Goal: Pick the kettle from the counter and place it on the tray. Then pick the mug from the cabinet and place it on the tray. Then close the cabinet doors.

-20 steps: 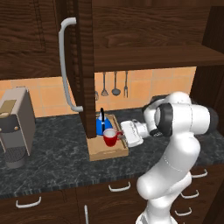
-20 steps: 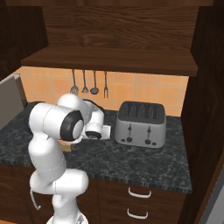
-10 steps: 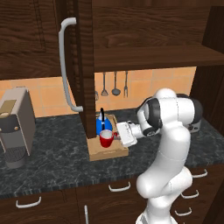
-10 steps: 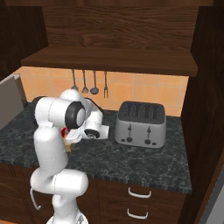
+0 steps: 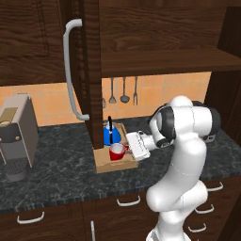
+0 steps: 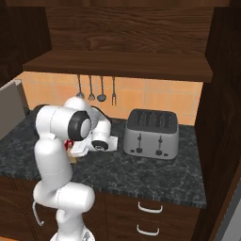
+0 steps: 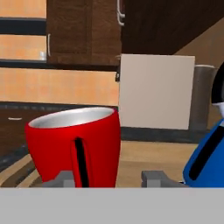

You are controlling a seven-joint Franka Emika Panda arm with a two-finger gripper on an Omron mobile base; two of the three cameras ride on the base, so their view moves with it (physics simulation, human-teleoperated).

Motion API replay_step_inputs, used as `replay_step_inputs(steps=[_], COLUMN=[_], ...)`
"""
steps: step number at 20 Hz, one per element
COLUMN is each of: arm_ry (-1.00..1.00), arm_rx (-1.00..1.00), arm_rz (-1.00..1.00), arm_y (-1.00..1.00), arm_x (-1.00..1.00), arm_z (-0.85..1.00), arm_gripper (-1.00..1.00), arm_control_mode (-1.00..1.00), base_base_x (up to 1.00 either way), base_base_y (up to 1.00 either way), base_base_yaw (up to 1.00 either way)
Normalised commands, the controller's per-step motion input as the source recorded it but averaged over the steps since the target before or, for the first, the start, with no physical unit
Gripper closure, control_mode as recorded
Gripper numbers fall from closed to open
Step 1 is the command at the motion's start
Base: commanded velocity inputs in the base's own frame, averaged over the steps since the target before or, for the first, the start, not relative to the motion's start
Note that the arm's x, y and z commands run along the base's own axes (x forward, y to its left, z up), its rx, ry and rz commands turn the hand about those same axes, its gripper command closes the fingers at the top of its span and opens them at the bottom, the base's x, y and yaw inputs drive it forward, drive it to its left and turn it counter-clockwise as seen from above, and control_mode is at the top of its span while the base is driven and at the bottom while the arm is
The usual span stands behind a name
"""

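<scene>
The red mug (image 5: 116, 151) is tilted over the light wooden tray (image 5: 113, 164), just in front of the blue kettle (image 5: 110, 135), which is on the tray too. My gripper (image 5: 128, 149) is level with the mug from the right. In the hand view the mug (image 7: 74, 146) is very close, its handle facing me, and the kettle (image 7: 208, 157) is at the right. My gripper (image 7: 109, 179) is open; its fingertips (image 7: 65, 177) are spread wide at the mug's base. From the right base view a bit of the mug (image 6: 69, 143) shows behind my gripper (image 6: 75, 148).
The cabinet door (image 5: 92, 70) with its bar handle (image 5: 69, 70) hangs open just above the tray. A coffee machine (image 5: 16, 136) is on the counter (image 5: 61, 174) at the left, a toaster (image 6: 151, 134) at the right. Utensils (image 5: 123, 92) hang on the back wall.
The hand has moved a little left, closer over the tray, and the mug has come slightly lower. The upper arm has swung upright.
</scene>
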Motion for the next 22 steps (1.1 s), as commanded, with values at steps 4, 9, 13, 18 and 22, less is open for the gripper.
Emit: replay_step_inputs(steps=[4, 9, 13, 18, 22], arm_ry=[-0.04, -0.02, -0.06, -0.11, -0.03], arm_rx=[0.00, 0.00, 0.00, 0.00, 0.00], arm_rz=[-0.04, -0.07, -0.07, -0.13, -0.16], arm_y=[-0.01, -0.01, -0.20, -0.15, -0.27], arm_x=[-0.48, -0.14, -0.41, -0.68, -0.45], arm_z=[0.25, 0.28, 0.46, 0.67, 0.72], arm_gripper=[-1.00, -1.00, -1.00, -1.00, -1.00], arm_control_mode=[-1.00, -1.00, -1.00, -1.00, -1.00], base_base_x=[0.00, 0.00, 0.00, 0.00, 0.00], base_base_y=[0.00, 0.00, 0.00, 0.00, 0.00], base_base_yaw=[0.00, 0.00, 0.00, 0.00, 0.00])
